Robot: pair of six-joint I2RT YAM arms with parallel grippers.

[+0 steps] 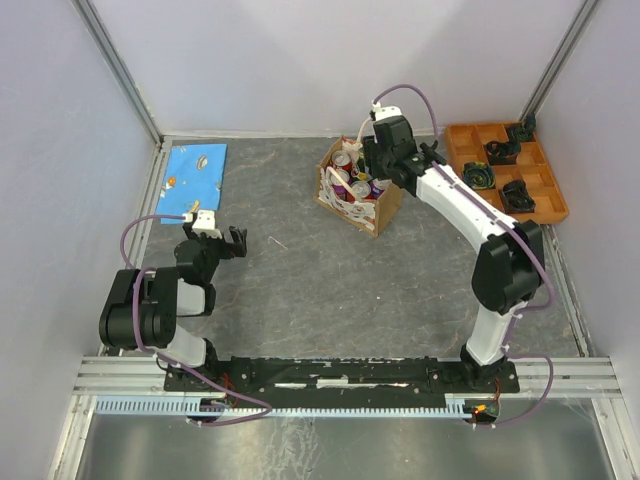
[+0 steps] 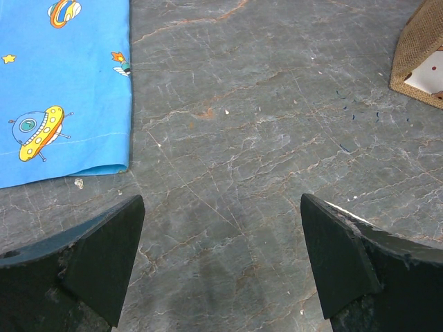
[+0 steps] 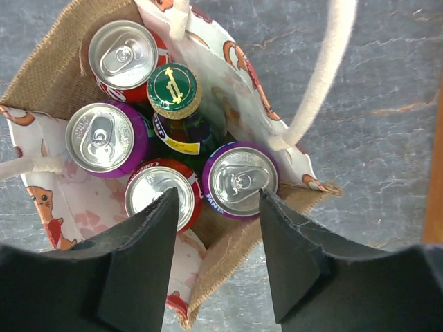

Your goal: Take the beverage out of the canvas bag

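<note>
Standing upright inside the canvas bag (image 3: 43, 75) are 5 beverages (image 3: 240, 178)

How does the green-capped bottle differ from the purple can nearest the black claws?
The bottle has a small green-and-gold cap; the purple can a wide silver lid with pull tab. The bottle's neck is dark, yellow-labelled; the can's side is purple. Both stand upright in the canvas bag.
</note>
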